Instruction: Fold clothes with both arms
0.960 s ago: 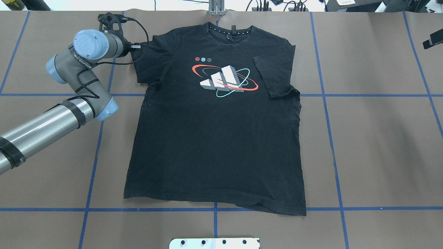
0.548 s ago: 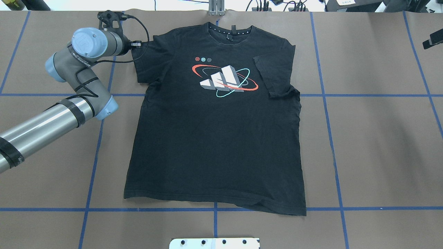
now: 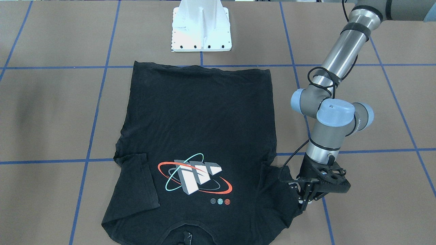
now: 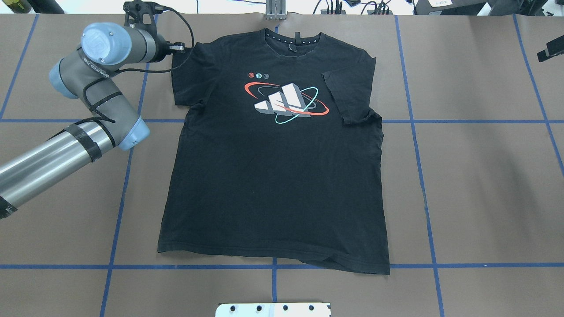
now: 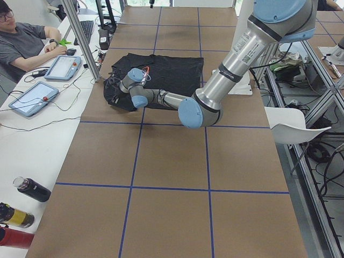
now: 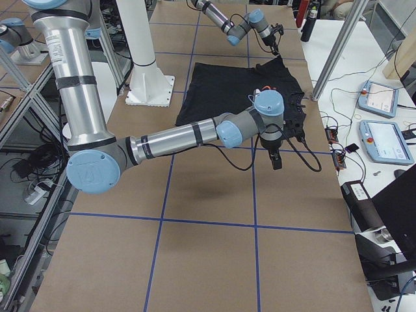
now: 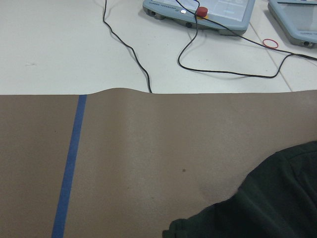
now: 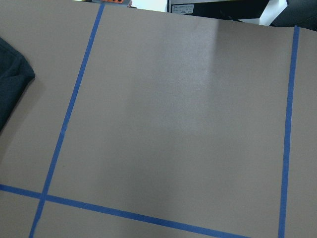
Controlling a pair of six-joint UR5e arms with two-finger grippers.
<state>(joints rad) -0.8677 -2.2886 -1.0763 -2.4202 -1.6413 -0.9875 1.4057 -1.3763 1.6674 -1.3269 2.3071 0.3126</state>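
brown table blue-taped | white pedestal | grey pendant | black bottle | seated person

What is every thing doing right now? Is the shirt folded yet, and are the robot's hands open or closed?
T-shirt: spread flat on the table, print up, not folded yet.
Sleeve on the robot's right: flipped in over the chest.
Sleeve on the robot's left: outer corner held up off the table.
Left gripper: raised, at that sleeve's outer corner; shut.
Right gripper: off the shirt, over bare table; open or shut, cannot tell.

brown taped table, black T-shirt flat
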